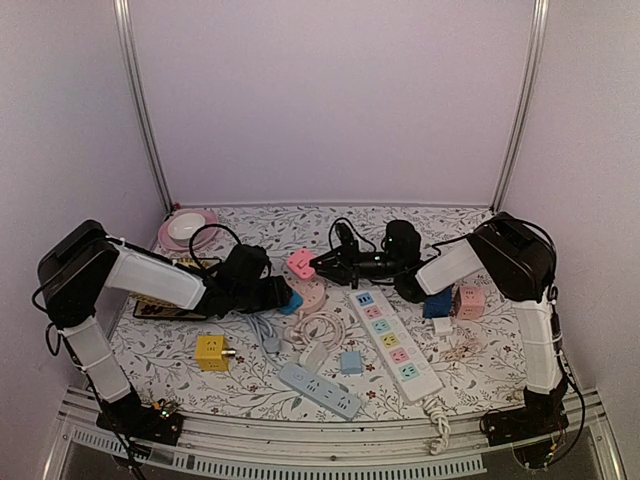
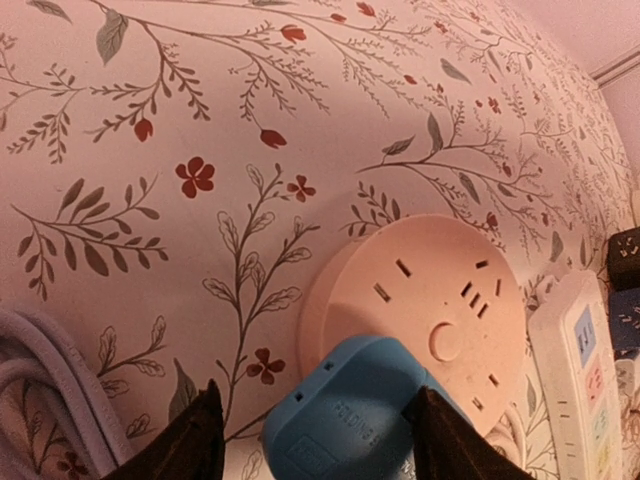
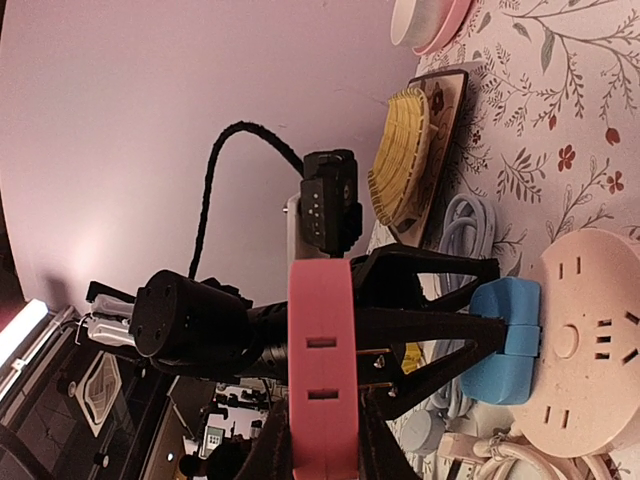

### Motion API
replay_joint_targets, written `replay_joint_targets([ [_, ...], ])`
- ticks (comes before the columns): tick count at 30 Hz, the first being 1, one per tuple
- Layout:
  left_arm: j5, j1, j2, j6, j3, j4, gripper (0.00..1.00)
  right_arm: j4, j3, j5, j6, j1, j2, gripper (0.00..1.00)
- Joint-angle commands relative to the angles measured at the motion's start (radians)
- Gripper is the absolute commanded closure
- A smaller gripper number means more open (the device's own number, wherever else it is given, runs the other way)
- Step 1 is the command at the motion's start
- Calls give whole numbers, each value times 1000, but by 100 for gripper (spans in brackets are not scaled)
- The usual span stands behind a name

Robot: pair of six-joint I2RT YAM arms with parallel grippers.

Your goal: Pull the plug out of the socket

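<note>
Top external view: two arms meet over the middle of a flower-patterned tabletop [image 1: 180,370] crowded with sockets and cables. The left claw [image 2: 316,392] reaches in from the left and stands half-wide around a blue plug [image 2: 345,425]. In the left wrist view one finger [image 2: 445,445] lies against the plug's side, while a sliver of tabletop shows between the plug and the other finger [image 2: 195,440]. The blue plug sits at the left edge of a round pink socket [image 2: 440,300], touching its rim; whether its pins are seated cannot be told. The right claw [image 3: 322,440] comes in from the right, narrowed on a pink adapter [image 3: 322,330], which it holds edge-on just beyond the round socket. A long white power strip [image 1: 392,340] lies to the right of the socket, running toward the near edge. A yellow cube socket [image 1: 211,351] sits near the left arm, and a grey cable [image 2: 40,380] lies coiled beside the left claw.
</note>
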Motion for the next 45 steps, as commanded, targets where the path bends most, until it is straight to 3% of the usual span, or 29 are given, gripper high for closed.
replay_joint_targets([
  [1, 7, -10, 4, 30, -20, -164, 35, -93, -42, 41, -111, -23, -83, 92],
  [8, 56, -6, -147, 34, -51, -146, 33, -402, -103, 196, -368, -72, -184, 92],
  [14, 111, 0, -282, 10, -110, -107, 32, -706, -99, 432, -600, -87, -259, 85],
  [18, 141, 1, -330, -24, -144, -65, 31, -812, -77, 539, -688, -93, -270, 80],
  [24, 139, 2, -329, -77, -173, -39, 31, -893, -53, 613, -757, -94, -276, 68],
  [35, 205, 11, -264, -235, -280, 157, 31, -969, -63, 709, -803, -75, -357, 50],
  [45, 250, 17, -180, -296, -283, 293, 33, -1020, -22, 768, -832, 17, -389, 48],
])
